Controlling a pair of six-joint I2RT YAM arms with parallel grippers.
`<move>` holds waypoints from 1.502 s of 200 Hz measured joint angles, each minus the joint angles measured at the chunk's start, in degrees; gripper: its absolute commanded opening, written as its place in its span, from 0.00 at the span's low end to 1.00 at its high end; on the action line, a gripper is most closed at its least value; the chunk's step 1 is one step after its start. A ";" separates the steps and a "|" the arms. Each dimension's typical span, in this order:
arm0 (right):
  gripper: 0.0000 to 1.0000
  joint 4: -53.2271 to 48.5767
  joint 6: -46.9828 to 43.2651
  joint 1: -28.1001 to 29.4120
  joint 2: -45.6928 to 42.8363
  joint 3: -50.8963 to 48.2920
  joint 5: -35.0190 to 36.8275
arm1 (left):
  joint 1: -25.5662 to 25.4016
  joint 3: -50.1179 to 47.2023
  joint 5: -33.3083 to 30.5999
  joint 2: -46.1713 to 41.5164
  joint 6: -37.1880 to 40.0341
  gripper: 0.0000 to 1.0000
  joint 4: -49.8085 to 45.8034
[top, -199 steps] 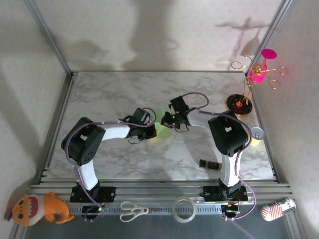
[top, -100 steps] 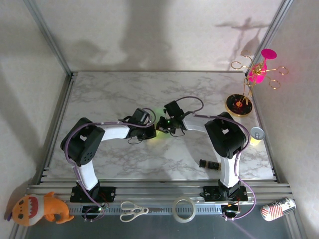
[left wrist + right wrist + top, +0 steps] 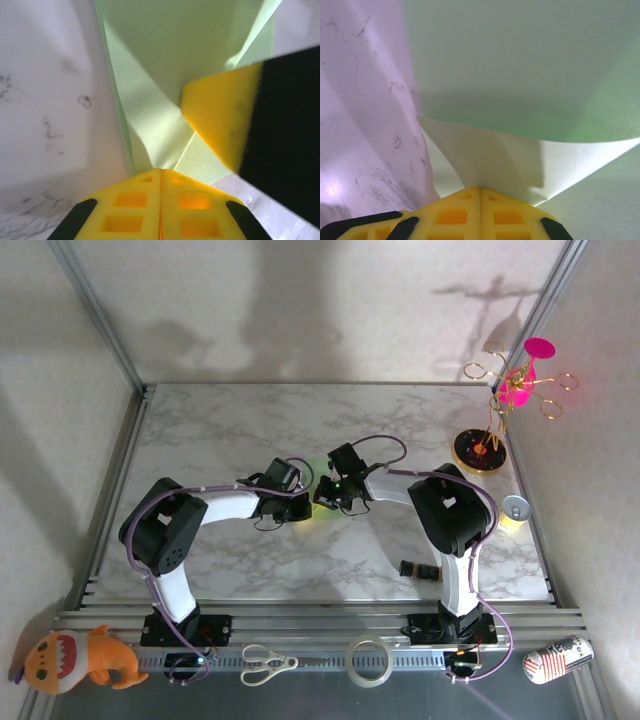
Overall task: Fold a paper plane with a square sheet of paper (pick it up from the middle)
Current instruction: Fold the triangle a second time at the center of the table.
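Paper [image 3: 150,60] lies mid-table [image 3: 220,430], between the two claws. Left claw [image 3: 160,172] is at its left side and right claw [image 3: 480,189] at its right, tips close together, each with a paper edge in it. A small cylinder [image 3: 422,570] lies on its side front right, just left of the right arm. An upright can [image 3: 515,508] is at the table's right edge, with a wire ornament stand [image 3: 484,448] behind it. On the rail in front of the table, left to right: plush toy [image 3: 80,658], scissors [image 3: 268,663], tape roll [image 3: 368,660], tipped can [image 3: 558,658].
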 measured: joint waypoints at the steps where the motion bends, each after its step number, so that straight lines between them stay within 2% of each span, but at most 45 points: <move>1: 0.00 -0.02 -0.02 0.00 0.02 0.02 0.00 | 0.00 0.00 -0.02 -0.04 0.09 0.08 -0.09; 70: 0.00 -0.76 0.00 0.00 0.26 0.63 -0.17 | -0.52 -0.28 -2.27 -4.57 2.99 0.08 -9.33; 105: 0.00 -0.81 0.00 0.00 0.37 0.74 -0.22 | -0.52 -0.44 -2.67 -7.93 -2.60 0.05 -3.02; 147: 0.00 -0.79 0.22 0.00 0.37 0.74 -0.39 | -0.52 -1.07 -1.73 -4.74 -8.04 0.00 3.93; 253: 0.00 0.17 -0.13 -0.28 0.37 0.57 -0.42 | -0.55 -2.45 -1.86 -0.94 -9.92 0.00 3.93; 300: 0.00 3.87 -1.81 -2.95 0.22 -1.36 -1.95 | -0.66 -3.19 -2.93 -0.94 -10.64 0.00 5.44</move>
